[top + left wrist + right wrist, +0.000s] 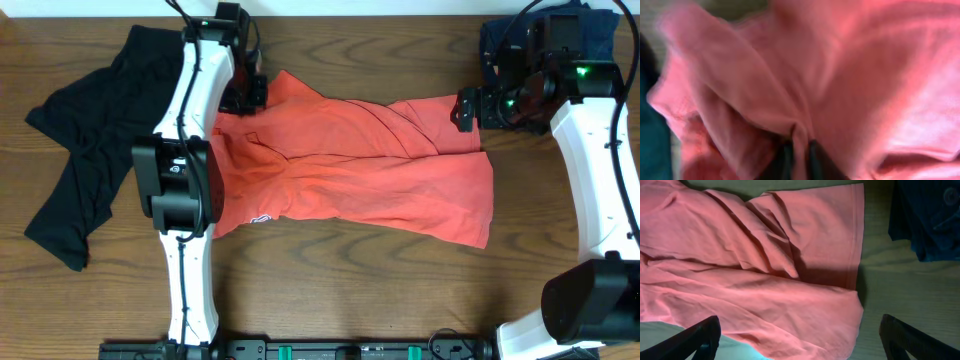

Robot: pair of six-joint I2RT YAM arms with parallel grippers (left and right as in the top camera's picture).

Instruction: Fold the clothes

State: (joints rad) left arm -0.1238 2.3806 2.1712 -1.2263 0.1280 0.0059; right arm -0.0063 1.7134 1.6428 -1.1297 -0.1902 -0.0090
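Left claw pinching coral T-shirt, cloth creased, spread sideways

Left end effector pinched, right end effector wide.

Wood-grain table; pale strip along its far edge; black rail, green fittings, near edge.

No view shows any text that can be read. The only marking is a small white-and-dark print on the coral-red T-shirt, near its lower left corner in the overhead view, too small to make out.
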